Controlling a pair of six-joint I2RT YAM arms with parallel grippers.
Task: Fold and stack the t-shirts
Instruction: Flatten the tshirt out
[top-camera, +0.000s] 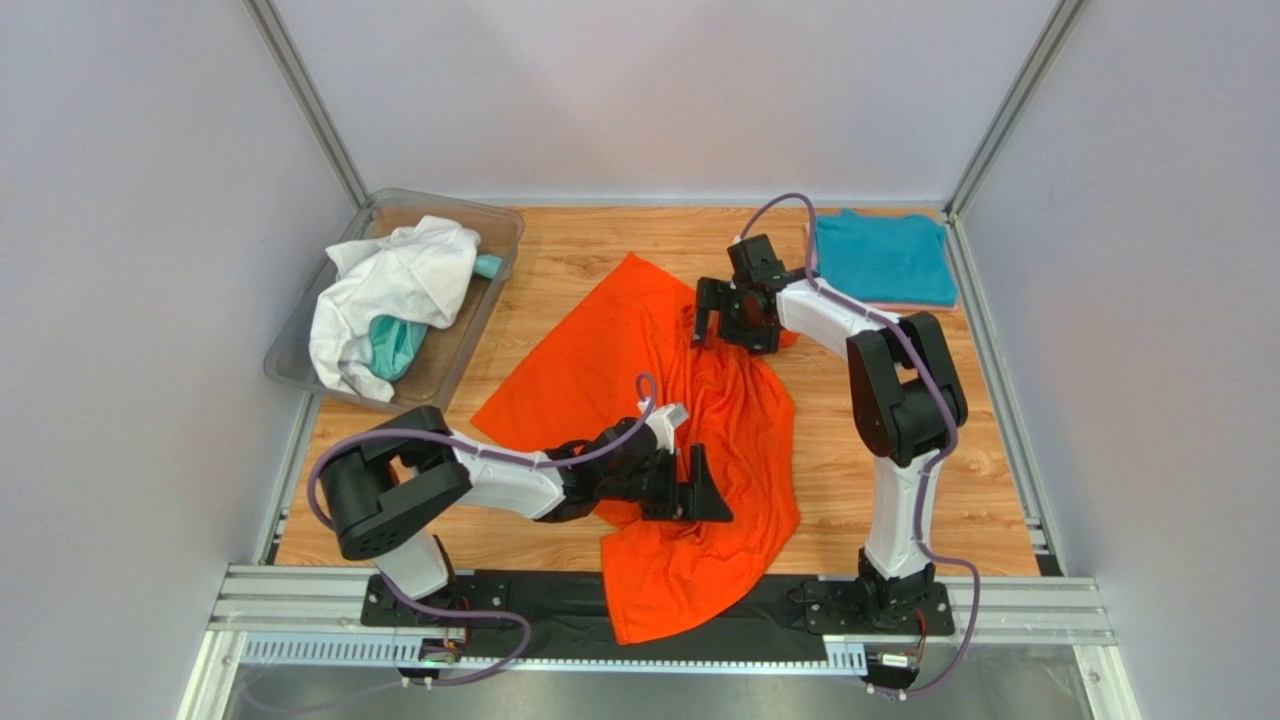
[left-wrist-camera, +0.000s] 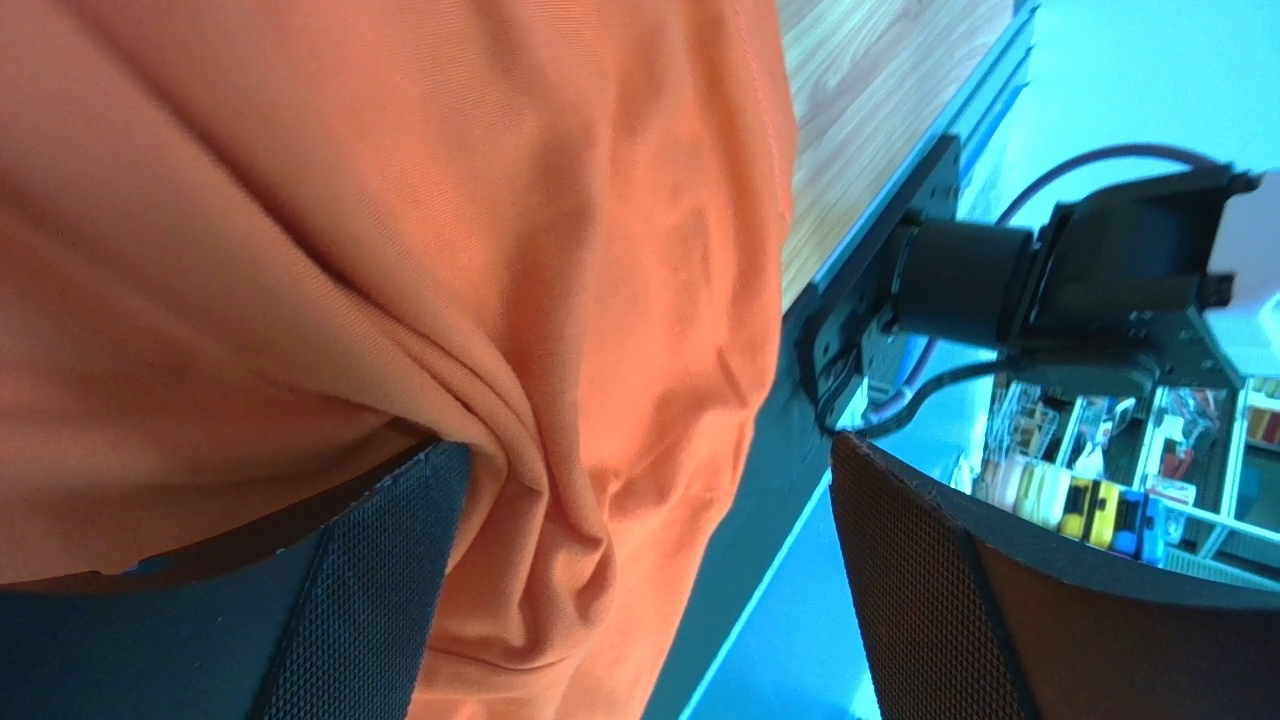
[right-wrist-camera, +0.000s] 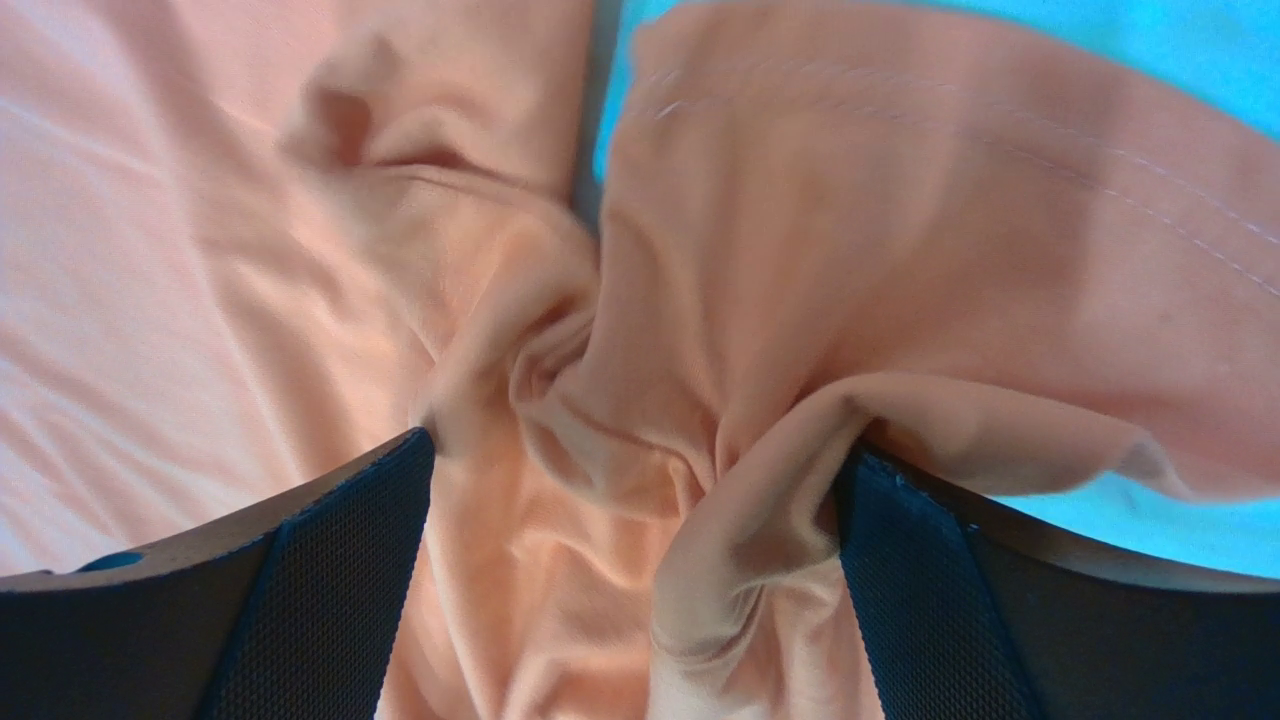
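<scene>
A bright orange t-shirt (top-camera: 601, 375) lies rumpled across the middle of the wooden table, and its lower part hangs over the near edge. My left gripper (top-camera: 699, 488) rests low on its near part. In the left wrist view the left gripper (left-wrist-camera: 646, 465) is open wide, with a bunched fold of the orange t-shirt (left-wrist-camera: 451, 225) lying between the fingers and over the left one. My right gripper (top-camera: 718, 318) sits on the shirt's far part. It (right-wrist-camera: 634, 458) is also open wide, with gathered cloth (right-wrist-camera: 226, 300) between its fingers. A teal t-shirt (top-camera: 884, 255) lies folded at the back right.
A clear plastic bin (top-camera: 301, 338) at the back left holds a crumpled white t-shirt (top-camera: 398, 278) and some teal cloth (top-camera: 395, 345). A metal rail (top-camera: 992, 600) runs along the near edge. The right arm's base (left-wrist-camera: 1052, 285) shows in the left wrist view.
</scene>
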